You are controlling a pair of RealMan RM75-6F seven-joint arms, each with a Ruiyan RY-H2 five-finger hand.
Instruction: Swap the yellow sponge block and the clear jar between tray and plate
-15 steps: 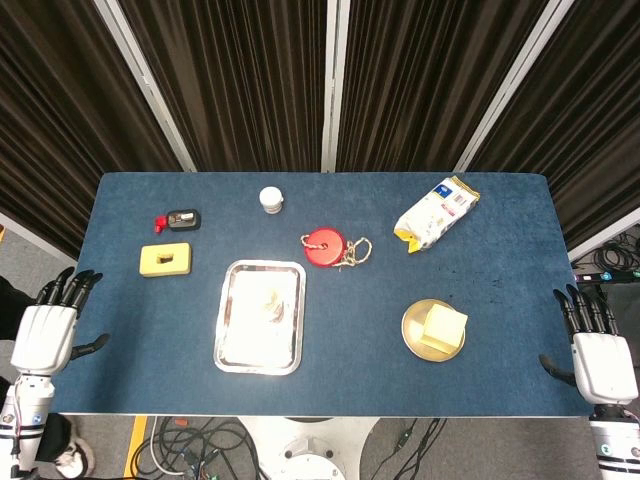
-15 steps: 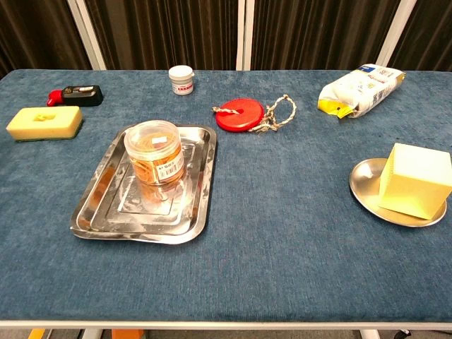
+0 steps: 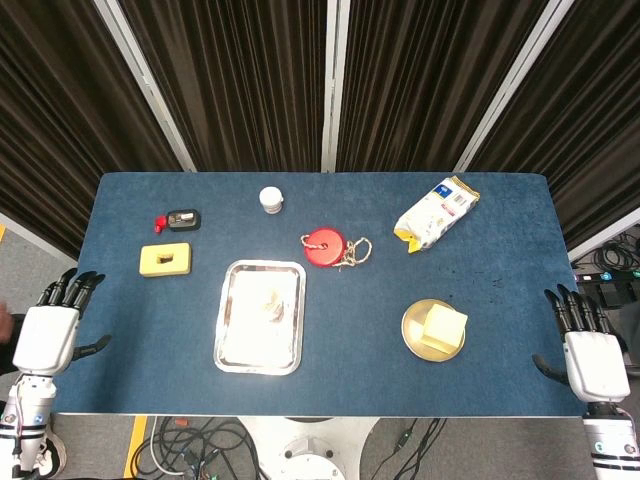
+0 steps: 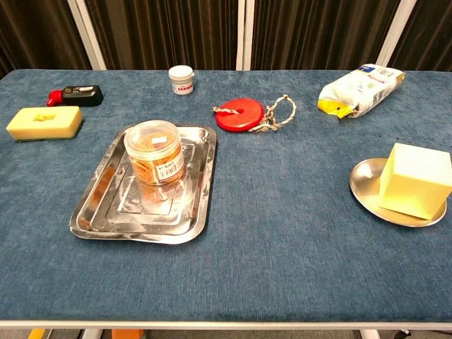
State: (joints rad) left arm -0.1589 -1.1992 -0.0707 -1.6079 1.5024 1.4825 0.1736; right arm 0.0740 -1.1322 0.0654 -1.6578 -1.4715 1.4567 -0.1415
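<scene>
The clear jar [image 4: 155, 152] with orange contents stands upright in the metal tray [image 4: 92, 215] at the table's left centre; from above the jar [image 3: 270, 303] is faint against the tray [image 3: 230, 350]. The yellow sponge block [image 4: 414, 179] sits on the round metal plate [image 4: 364, 182] at the right, the block [image 3: 443, 329] covering much of the plate [image 3: 410, 325]. My left hand [image 3: 50, 330] hangs off the table's left edge, fingers apart and empty. My right hand [image 3: 590, 350] hangs beyond the right edge, also open and empty. Neither hand shows in the chest view.
A flat yellow sponge [image 4: 44, 122] lies at the far left, with a red and black tool [image 4: 75, 94] behind it. A small white jar [image 4: 181, 79] stands at the back, a red disc with rope [image 4: 244, 114] near the middle, and a snack bag [image 4: 357, 90] at the back right.
My right hand has shifted slightly at the table's side. Nothing on the table has moved.
</scene>
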